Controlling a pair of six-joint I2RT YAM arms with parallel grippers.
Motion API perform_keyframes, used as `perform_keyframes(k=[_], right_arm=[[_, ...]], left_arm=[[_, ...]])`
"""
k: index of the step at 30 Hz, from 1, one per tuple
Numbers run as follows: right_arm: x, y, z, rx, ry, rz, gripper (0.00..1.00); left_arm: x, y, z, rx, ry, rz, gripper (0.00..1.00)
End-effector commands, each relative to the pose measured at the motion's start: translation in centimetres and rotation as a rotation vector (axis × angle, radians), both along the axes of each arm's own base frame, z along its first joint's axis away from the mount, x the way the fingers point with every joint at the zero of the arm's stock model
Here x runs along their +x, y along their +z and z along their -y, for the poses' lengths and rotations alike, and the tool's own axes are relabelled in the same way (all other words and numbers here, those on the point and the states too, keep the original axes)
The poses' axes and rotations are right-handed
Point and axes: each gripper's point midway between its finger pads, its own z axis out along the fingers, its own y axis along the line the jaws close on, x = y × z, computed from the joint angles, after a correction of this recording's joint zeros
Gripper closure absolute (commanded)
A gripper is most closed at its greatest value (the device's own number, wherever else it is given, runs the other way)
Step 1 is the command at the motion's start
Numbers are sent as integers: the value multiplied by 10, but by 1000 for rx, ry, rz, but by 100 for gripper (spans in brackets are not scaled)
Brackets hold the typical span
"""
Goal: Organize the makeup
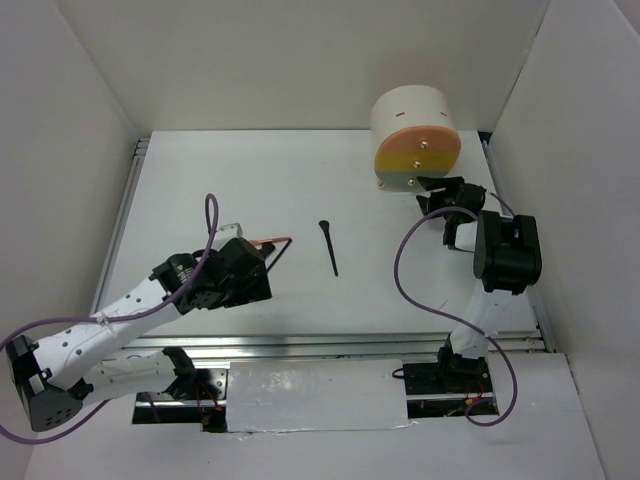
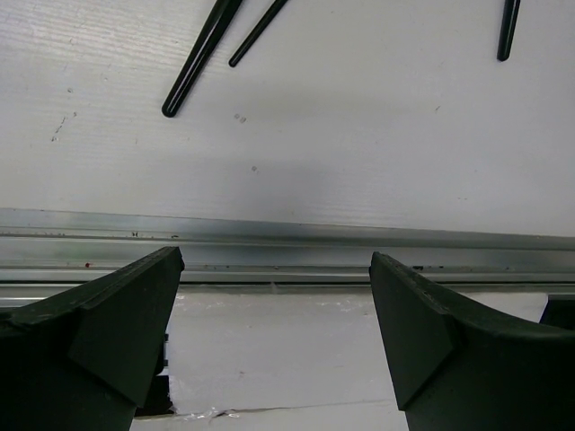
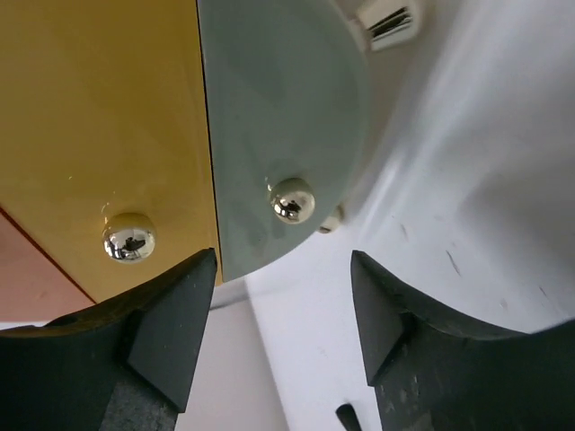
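Matte white and faintly ribbed, the desk (image 2: 359, 135) carries the makeup. A thin black brush (image 1: 329, 247) with a flared head and tapering handle lies alone mid-desk. A coral-pink stick (image 1: 275, 241) lies just beside the left pincer (image 2: 277, 269), whose dark wedge-shaped fingers (image 2: 108, 332) stand spread and hold nothing, above an aluminium rail (image 2: 287, 247). A glossy black stick (image 2: 193, 63) lies beyond the rail. The right pincer (image 3: 283, 265), likewise released, faces the cream box (image 1: 410, 115), close to its grey-green drawer front (image 3: 278, 108) and shiny round knob (image 3: 292, 199).

top camera is overlooking the whole counter (image 1: 300, 180); wrist cameras are hovering close, right one seemingly sharing the drawer box (image 1: 415, 125).
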Motion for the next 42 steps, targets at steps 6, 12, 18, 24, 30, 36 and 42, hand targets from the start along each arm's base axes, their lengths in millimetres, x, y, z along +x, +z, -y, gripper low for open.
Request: perform_keyframes(k=[6, 12, 18, 24, 30, 36, 42], right_arm=[[24, 24, -15, 53, 144, 278, 30], [32, 19, -17, 46, 169, 293, 32], [39, 11, -13, 76, 144, 262, 37], [48, -3, -8, 87, 114, 163, 47], [52, -11, -7, 96, 106, 109, 61], [50, -10, -7, 92, 107, 114, 70], [33, -9, -8, 74, 97, 103, 77]], left_arm=[[-6, 9, -7, -36, 33, 17, 1], [-8, 16, -11, -39, 37, 24, 1], [-9, 11, -8, -49, 36, 10, 1], [-6, 13, -4, -49, 34, 9, 1], [-4, 14, -3, -46, 32, 12, 1], [-3, 13, -1, -43, 29, 15, 1], [1, 16, 0, -38, 19, 26, 1]])
